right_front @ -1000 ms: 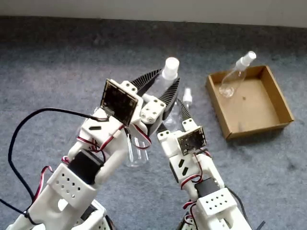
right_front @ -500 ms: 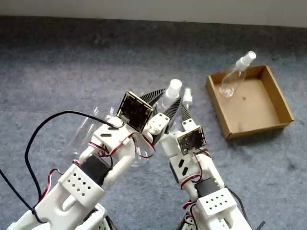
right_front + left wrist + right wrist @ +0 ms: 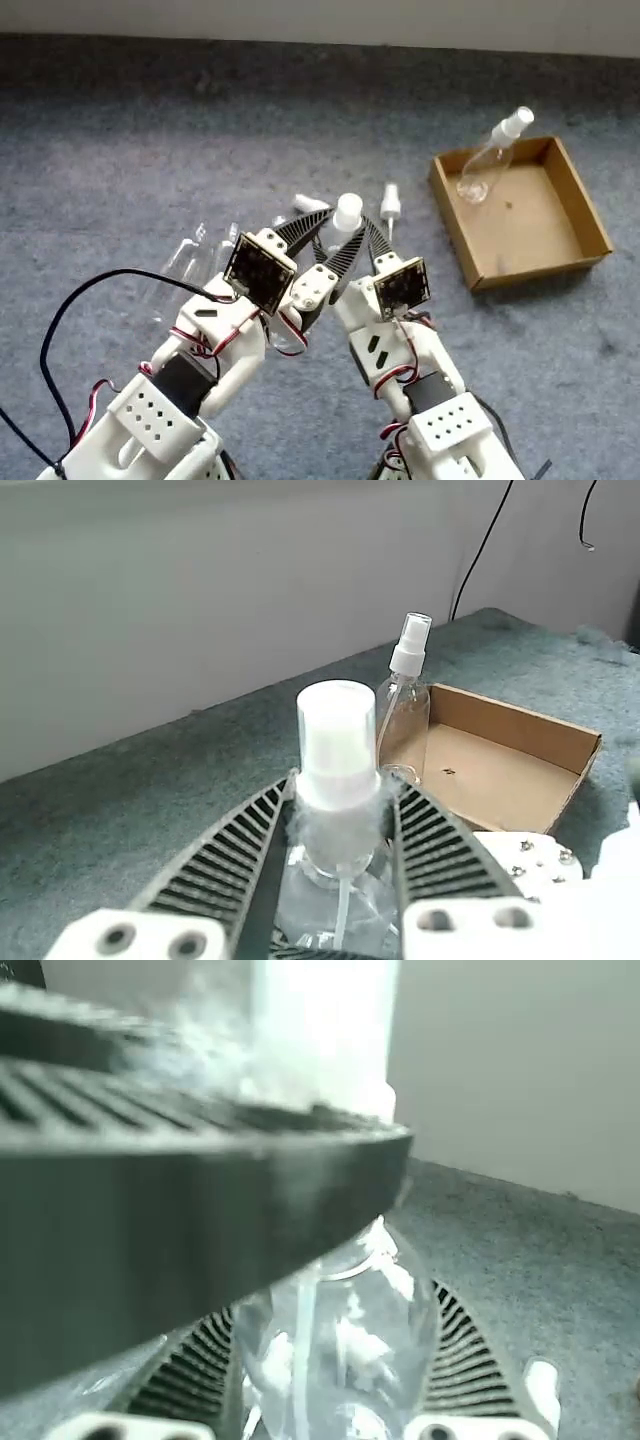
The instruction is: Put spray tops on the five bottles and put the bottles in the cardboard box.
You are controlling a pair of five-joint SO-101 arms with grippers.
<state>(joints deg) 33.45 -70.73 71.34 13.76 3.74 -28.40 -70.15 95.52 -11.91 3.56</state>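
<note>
Bottle [image 3: 335, 835] with white spray top [image 3: 337, 730] is clamped at the neck by the left gripper [image 3: 340, 795]. Its clear body is clasped by the right gripper [image 3: 338, 1305]. It is held near, but apart from, the cardboard box [image 3: 535, 225].

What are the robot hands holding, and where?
One clear spray bottle, held by both: the left end effector pinches the spray top near its base, the right end effector grips its body.

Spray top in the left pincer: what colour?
The spray top is white; it shows best in the left wrist view.
</note>
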